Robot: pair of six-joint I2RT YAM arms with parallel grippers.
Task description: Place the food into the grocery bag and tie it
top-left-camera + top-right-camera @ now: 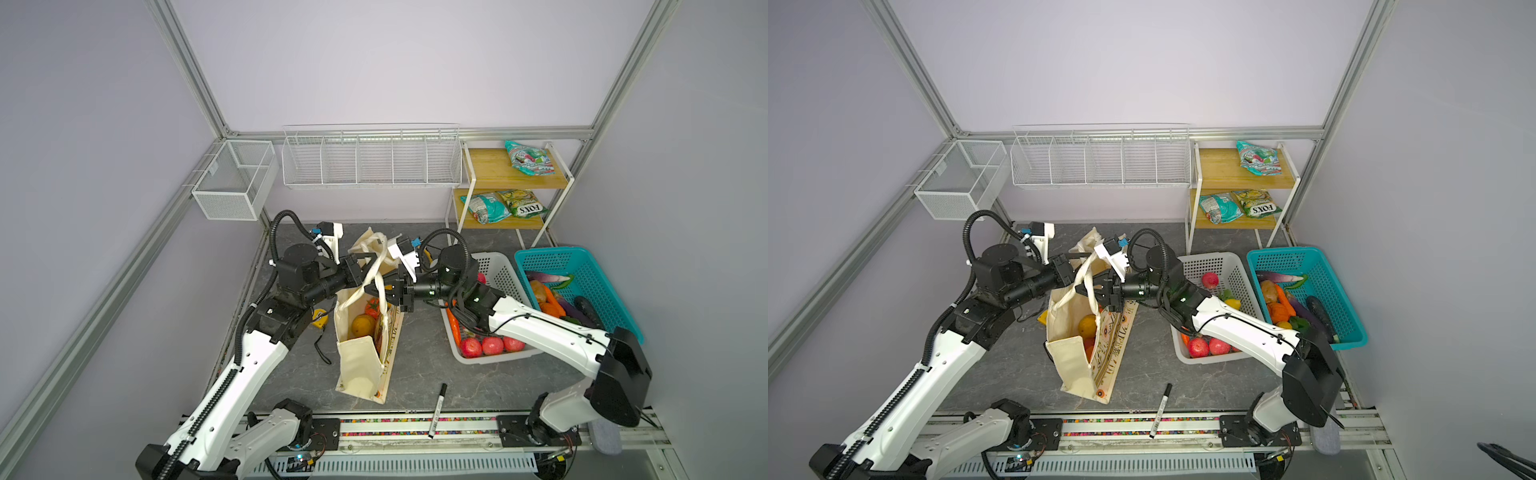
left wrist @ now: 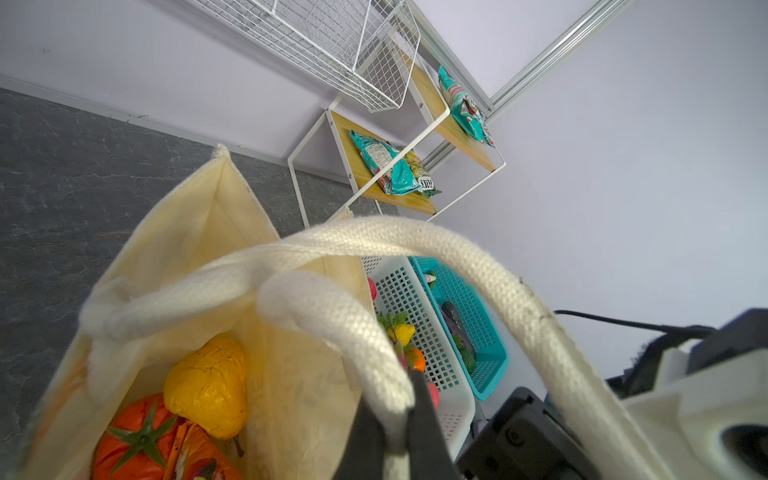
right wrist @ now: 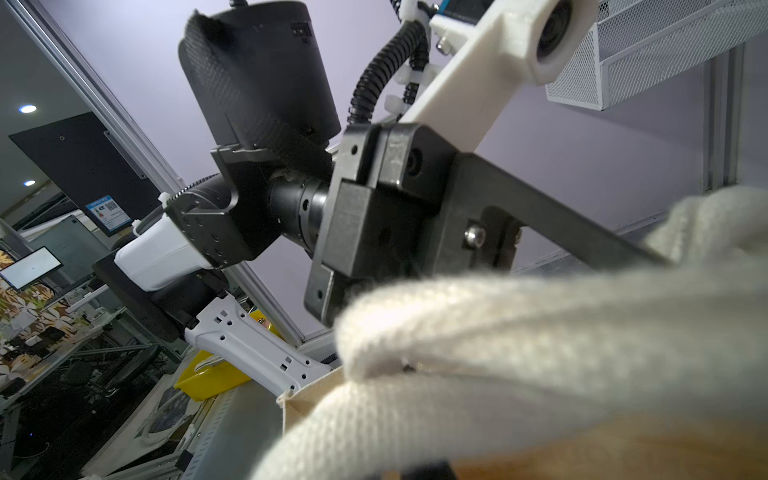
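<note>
A black marker pen (image 1: 437,409) is lying across the near edge of the dark grey stone-look table (image 1: 415,353). A bit farther in, left of the middle, the cream canvas grocery bag with flower prints (image 1: 359,365) is standing with its mouth open.

I am looking down into it through the left wrist camera. A red-orange toy tomato with a green stem (image 2: 137,436), a yellow toy pear (image 2: 205,386) and a shiny orange and purple snack packet (image 2: 195,455) are sitting at the bottom, touching each other.

Above the bag's mouth I am holding both arms close together. The left gripper (image 2: 392,419) is squeezing tight on one thick white rope handle (image 2: 332,316). The right gripper (image 1: 381,291) is pressed together on the other rope handle (image 2: 519,299), just beside the left gripper.

Toward the right edge, a white plastic basket with holes (image 1: 498,266) and a teal plastic basket (image 1: 552,266) are sitting side by side, both holding toy food. At the far right corner, a small shelf of white metal and wood (image 1: 486,166) is holding bags of snacks.
</note>
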